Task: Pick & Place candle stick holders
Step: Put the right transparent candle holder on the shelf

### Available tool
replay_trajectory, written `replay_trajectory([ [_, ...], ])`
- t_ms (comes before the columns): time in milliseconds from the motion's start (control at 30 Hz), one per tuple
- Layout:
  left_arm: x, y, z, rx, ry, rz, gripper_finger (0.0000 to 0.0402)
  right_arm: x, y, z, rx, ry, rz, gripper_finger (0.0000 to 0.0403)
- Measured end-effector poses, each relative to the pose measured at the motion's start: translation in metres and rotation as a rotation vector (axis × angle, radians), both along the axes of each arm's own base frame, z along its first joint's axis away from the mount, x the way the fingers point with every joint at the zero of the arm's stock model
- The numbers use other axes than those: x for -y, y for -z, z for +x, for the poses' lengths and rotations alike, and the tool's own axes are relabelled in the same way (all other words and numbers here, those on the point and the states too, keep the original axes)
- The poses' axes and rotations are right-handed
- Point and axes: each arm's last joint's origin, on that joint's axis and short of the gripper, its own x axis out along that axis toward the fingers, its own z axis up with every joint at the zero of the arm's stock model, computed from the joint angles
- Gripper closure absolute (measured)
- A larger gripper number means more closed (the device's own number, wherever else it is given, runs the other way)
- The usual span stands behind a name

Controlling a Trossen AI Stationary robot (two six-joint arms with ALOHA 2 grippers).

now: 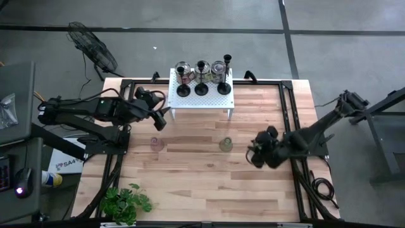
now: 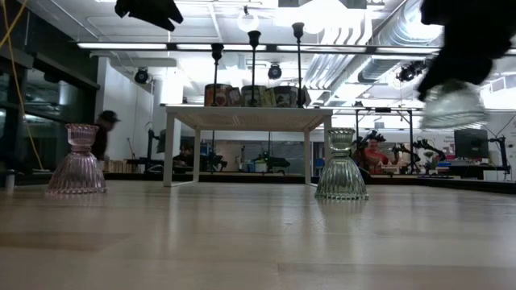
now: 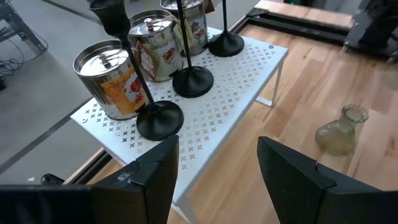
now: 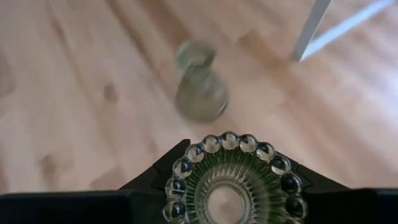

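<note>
Right claw (image 4: pixel 233 186) grips clear holder (image 4: pixel 231 177).

No wording can be read in full. The tins (image 3: pixel 115 78) on the white stand (image 3: pixel 214 102) carry printed paper labels, but their lettering is too small to make out. A white box (image 1: pixel 63 163) on the floor beside the table shows print that looks like "SA4".

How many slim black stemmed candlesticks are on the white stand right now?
3, in a row along the white stand's front edge, before the tins: left stick, middle stick, right stick. None looks hidden.
</note>
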Motion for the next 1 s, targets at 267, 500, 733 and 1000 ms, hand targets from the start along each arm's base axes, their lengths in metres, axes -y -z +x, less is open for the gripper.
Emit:
replay_trajectory([
  [267, 0.000, -0.003, -0.007, 0.023, -0.003, -0.014, 0.0190, 0.041, -0.024, 0.019, 0.112, -0.020, -0.092, 0.0266],
  [500, -0.001, -0.006, -0.011, 0.051, -0.011, -0.028, 0.0190, 0.075, -0.037, 0.036, 0.225, -0.019, -0.083, 0.0266],
  [733, -0.001, -0.007, -0.015, 0.053, -0.013, -0.031, 0.0190, 0.107, -0.044, 0.042, 0.294, 0.026, -0.081, 0.0266],
  [1000, -0.001, -0.007, -0.015, 0.059, -0.016, -0.030, 0.0190, 0.132, -0.054, 0.044, 0.379, 0.056, -0.139, 0.0266],
])
